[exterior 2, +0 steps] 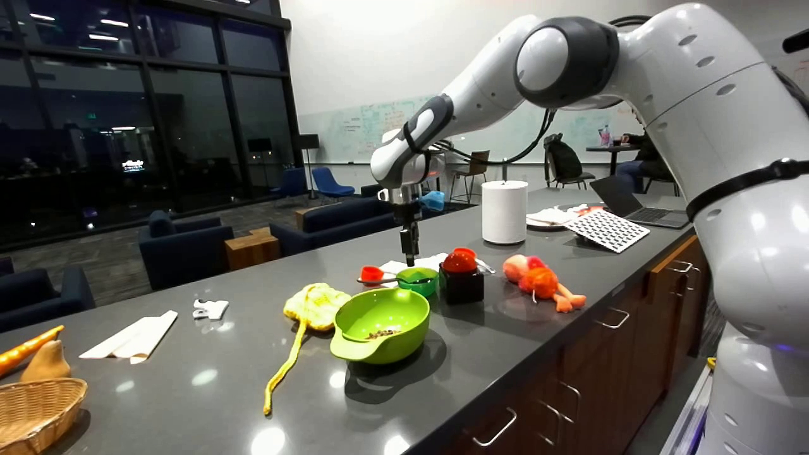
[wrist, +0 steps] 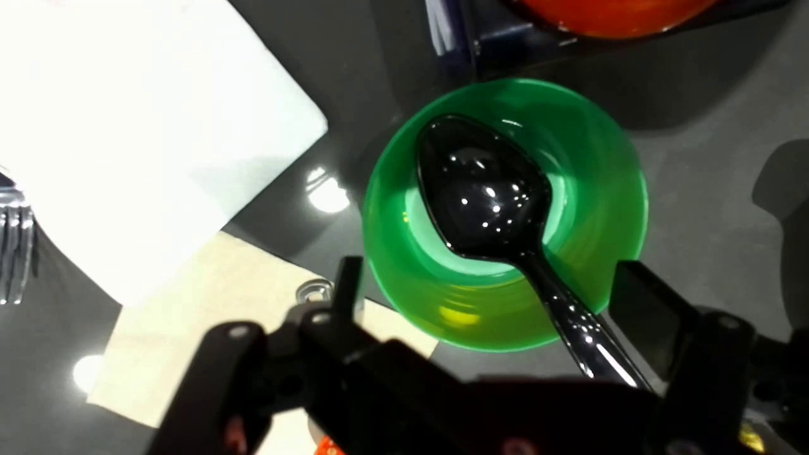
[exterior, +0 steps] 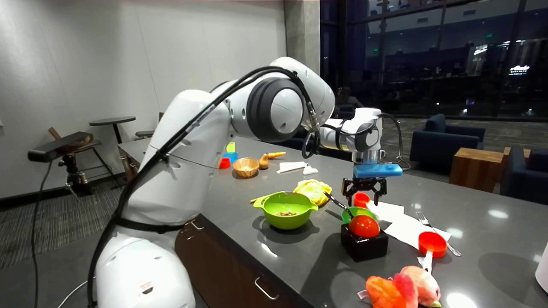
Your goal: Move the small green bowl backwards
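The small green bowl point(wrist: 610, 208) stands upright on the counter; it shows in both exterior views point(exterior: 347, 217) point(exterior 2: 422, 288), partly hidden in one of them. A black spoon point(wrist: 483, 196) rests in it with its handle over the rim. My gripper point(wrist: 490, 281) is open and empty. In the wrist view its fingers lie either side of the bowl's near part, the right finger close to the spoon handle. In both exterior views the gripper point(exterior: 363, 200) point(exterior 2: 409, 260) points down, its fingertips a little above the bowl's rim height. No contact with the bowl shows.
A black box point(exterior: 364, 248) with a red ball point(exterior: 364, 226) stands beside the bowl. The larger lime bowl point(exterior 2: 379, 325) and a yellow cloth item point(exterior 2: 316, 306) are nearby. A red cup point(exterior 2: 371, 275), white napkins point(exterior: 411, 229), a fork point(exterior: 436, 233) and a plush toy point(exterior 2: 537, 278) lie around.
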### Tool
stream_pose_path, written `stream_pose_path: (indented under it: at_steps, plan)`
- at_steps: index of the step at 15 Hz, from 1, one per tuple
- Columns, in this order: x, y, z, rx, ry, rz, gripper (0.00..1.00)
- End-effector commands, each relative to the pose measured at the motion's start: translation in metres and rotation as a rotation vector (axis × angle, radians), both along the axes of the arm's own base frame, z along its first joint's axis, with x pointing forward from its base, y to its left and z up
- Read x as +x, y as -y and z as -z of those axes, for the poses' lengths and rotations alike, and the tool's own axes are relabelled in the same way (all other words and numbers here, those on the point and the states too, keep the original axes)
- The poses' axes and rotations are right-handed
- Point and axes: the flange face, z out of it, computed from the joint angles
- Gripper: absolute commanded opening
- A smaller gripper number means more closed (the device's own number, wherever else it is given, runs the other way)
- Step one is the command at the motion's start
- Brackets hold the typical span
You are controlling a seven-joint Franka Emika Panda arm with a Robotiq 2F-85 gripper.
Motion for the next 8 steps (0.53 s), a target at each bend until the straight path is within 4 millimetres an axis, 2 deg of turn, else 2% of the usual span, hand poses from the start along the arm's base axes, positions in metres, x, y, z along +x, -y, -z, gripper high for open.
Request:
stream_pose_path:
  at_steps: [1, 6, 8]
  plan:
    - [0.02, 0.016, 0.012, -0.022, -0.022, 0.008, 1.0]
    - [0.032, 0.033, 0.028, -0.008, -0.038, 0.034, 1.0]
    - [0.036, 0.034, 0.03, 0.007, -0.043, 0.043, 1.0]
